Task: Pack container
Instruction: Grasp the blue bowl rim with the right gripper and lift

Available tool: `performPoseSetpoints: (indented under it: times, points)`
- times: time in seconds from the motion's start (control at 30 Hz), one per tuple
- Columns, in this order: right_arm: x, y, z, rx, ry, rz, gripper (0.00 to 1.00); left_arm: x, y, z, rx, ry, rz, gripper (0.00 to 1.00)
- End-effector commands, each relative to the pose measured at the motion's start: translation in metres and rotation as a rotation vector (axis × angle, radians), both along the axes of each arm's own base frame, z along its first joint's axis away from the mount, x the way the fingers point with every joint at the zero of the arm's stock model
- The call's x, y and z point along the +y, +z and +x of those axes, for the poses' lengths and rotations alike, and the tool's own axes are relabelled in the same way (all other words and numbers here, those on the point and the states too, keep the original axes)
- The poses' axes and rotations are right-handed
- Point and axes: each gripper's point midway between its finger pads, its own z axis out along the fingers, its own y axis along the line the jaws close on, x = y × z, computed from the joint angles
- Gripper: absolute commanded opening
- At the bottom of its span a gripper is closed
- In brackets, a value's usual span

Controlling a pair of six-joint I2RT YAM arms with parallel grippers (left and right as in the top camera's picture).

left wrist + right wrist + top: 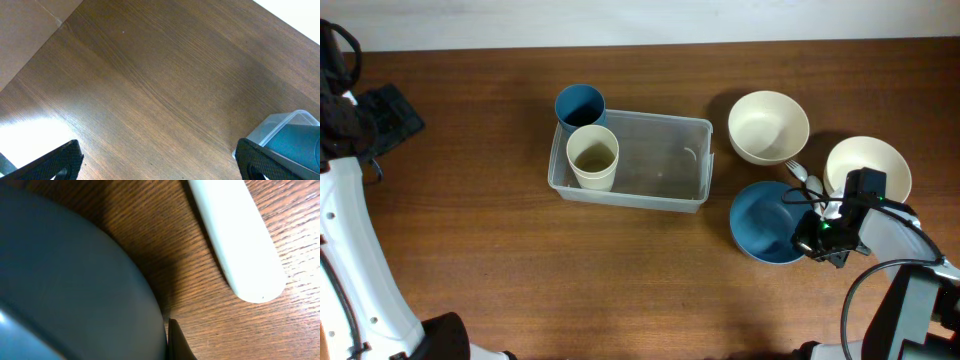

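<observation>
The clear container (660,190) lies at mid-table with a cream cup (593,157) standing in its left end and a blue cup (580,104) at its back left corner. At the right, my right gripper (817,235) is shut on the right rim of the blue bowl (765,222). In the right wrist view one dark finger (173,342) presses the bowl's (75,280) outer wall; the other finger is hidden by the bowl. My left gripper (160,167) hangs open over bare wood at the far left, and the container's corner (287,120) shows at its right.
Two cream bowls (768,126) (868,165) stand behind and to the right of the blue bowl. A white spoon (800,175) lies between them; its handle (235,240) shows close to my right gripper. The table's back edge runs along the top.
</observation>
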Motion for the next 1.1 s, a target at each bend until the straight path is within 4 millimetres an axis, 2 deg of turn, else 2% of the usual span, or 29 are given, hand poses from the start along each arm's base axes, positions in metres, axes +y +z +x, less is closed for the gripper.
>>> performPoseSetpoints:
  times: [0.0,0.37,0.57,0.87,1.07]
  points:
    - [0.006,0.002,0.004,-0.016,-0.012,0.045,0.04,0.001,-0.002,0.000,0.003,0.010,-0.009,1.00]
    - [0.007,0.041,0.026,-0.059,0.031,0.081,0.04,0.001,-0.002,0.000,0.003,0.010,-0.009,1.00]
    - [0.008,0.076,0.040,-0.118,0.100,0.094,0.04,0.001,-0.002,0.000,0.003,0.010,-0.009,1.00]
    - [0.038,0.151,0.067,-0.344,0.318,0.220,0.04,0.001,-0.002,0.000,0.002,0.010,-0.009,1.00]
    - [0.071,0.168,0.092,-0.447,0.458,0.187,0.04,0.001,-0.002,0.000,0.003,0.010,-0.009,0.99]
